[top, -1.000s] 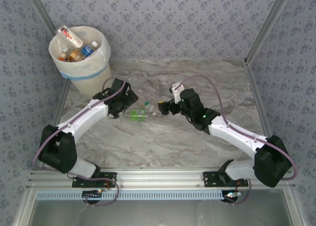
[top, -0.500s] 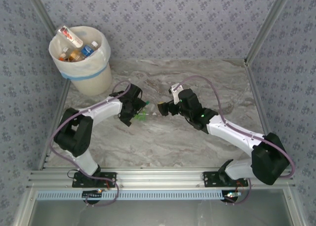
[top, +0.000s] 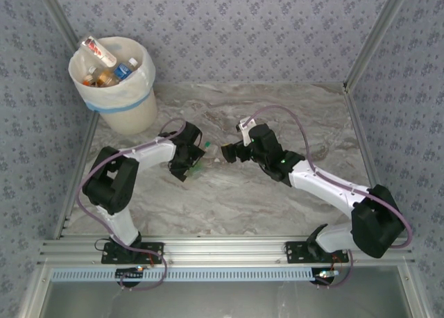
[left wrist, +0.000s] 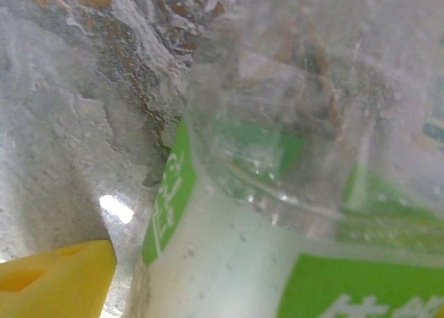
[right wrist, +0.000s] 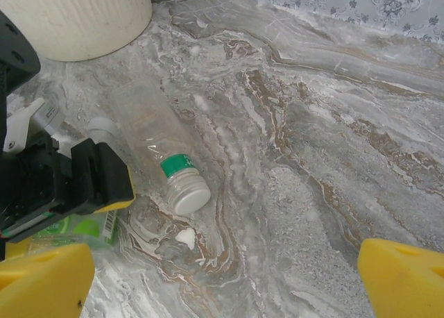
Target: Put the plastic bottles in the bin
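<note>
Because my left claw [top: 191,165] sits low over the clear plastic bottle with the green-and-white label [left wrist: 229,262], just left of centre in the overhead view, my wrist view offers one yellow fingertip [left wrist: 52,287] at its lower left. A sliver of grey-veined marble tabletop [left wrist: 62,144] shows between that fingertip and the label. The other finger is hidden, but I am not yet clenched on the bottle, merely straddling it. My right claw [right wrist: 222,290] hangs released and empty, its yellow tips wide apart in the bottom corners of its own view.

Just beside my left claw lies a second clear plastic bottle with a green neck band and white cap [right wrist: 166,158]. The round cream-white bin with the pale blue band [top: 132,113] stands at the upper left overhead, well apart from both claws.

The risks, as I judge them: a round bottle pinched off-centre could squirt free and roll. My left fingers could nudge the neighbouring bottle away. My two claws are close enough to clash. A bottle already leaning on the bin's rim might tip out when another lands.

Count: two claws, one bin, two bottles on the marble, and about four bottles showing in the bin.
</note>
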{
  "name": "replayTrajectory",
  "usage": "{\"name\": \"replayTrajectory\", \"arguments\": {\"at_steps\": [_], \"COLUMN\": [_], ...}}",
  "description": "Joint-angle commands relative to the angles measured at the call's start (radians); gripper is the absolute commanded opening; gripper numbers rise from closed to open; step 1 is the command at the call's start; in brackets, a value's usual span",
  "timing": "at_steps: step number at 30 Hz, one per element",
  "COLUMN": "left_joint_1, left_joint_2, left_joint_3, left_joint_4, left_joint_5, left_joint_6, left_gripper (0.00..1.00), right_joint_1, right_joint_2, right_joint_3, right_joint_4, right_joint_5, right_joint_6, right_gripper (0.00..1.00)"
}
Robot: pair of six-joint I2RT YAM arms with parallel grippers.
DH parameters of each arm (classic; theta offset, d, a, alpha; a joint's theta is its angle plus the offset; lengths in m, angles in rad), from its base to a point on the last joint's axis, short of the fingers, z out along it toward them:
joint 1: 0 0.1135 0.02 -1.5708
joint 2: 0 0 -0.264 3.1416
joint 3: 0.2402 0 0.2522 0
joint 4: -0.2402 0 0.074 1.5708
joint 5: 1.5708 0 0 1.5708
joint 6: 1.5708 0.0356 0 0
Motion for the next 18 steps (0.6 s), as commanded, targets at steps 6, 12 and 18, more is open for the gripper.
{"name": "replayTrajectory", "arguments": {"at_steps": [6, 12, 18], "left_joint_1": [0.012, 0.013, 0.013], "left_joint_2": [-0.061, -0.095, -0.084], "left_joint_3": [-0.086, -0.147, -0.150], "left_joint_4": [0.150, 0.243, 0.214], "left_joint_5": [-0.145, -0.146, -0.161], "left_joint_6": [0.316, 0.480, 0.543], "left_gripper": [0.77, 0.67, 0.54], "right_joint_1": [0.007, 0.008, 0.010], "right_joint_2": [0.018, 0.029, 0.025], "right_joint_3": [0.042, 0.047, 0.066], "right_joint_4": [-0.014, -0.012, -0.021], "right_joint_5": [0.013, 0.017, 0.005], "right_joint_6": [0.011, 0.011, -0.006], "right_gripper": [1.00, 1.00, 1.00]}}
